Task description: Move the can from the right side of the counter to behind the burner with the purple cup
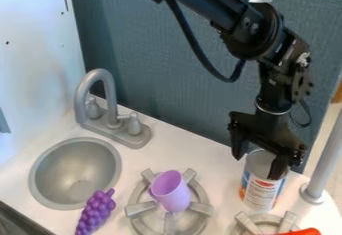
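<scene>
The black gripper point(257, 163) is at the right, pointing down just above a can, with its fingers spread and nothing held between them. One finger is left of the can's rim, and the other overlaps the can's top right part in view. The can point(259, 189) stands upright on the counter, its label white, blue and orange. Whether a finger touches it, I cannot tell. Left of the can, a purple cup point(172, 195) leans on a grey burner. Purple toy grapes point(96, 212) lie by the sink's lower right edge.
A round grey sink point(51, 171) is set into the white counter point(200, 156) at the left, with a grey faucet point(110, 101) behind it. Another burner point(248, 225) and part of a red-orange object point(304, 232) are at the bottom right, near a grey post point(325, 161).
</scene>
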`<action>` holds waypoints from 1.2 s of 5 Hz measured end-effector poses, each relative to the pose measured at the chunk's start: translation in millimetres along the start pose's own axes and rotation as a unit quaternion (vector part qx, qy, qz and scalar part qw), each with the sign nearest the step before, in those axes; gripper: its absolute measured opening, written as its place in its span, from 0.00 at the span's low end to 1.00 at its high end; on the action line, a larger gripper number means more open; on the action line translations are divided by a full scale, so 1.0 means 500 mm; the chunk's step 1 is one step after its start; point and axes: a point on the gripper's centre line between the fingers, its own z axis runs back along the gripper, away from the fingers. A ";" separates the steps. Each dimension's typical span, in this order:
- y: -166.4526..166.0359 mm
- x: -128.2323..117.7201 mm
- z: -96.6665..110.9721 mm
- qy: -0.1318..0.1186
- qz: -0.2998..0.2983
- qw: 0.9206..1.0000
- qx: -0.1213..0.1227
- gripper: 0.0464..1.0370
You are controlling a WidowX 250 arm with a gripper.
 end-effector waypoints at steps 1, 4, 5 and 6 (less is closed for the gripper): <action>0.003 -0.015 -0.031 0.022 -0.001 1.000 0.005 0.97; -0.037 0.055 -0.081 0.015 -0.007 0.999 0.028 0.97; -0.071 0.062 -0.106 0.016 -0.017 0.998 0.052 0.97; -0.080 0.078 -0.109 0.007 -0.010 0.998 0.057 0.97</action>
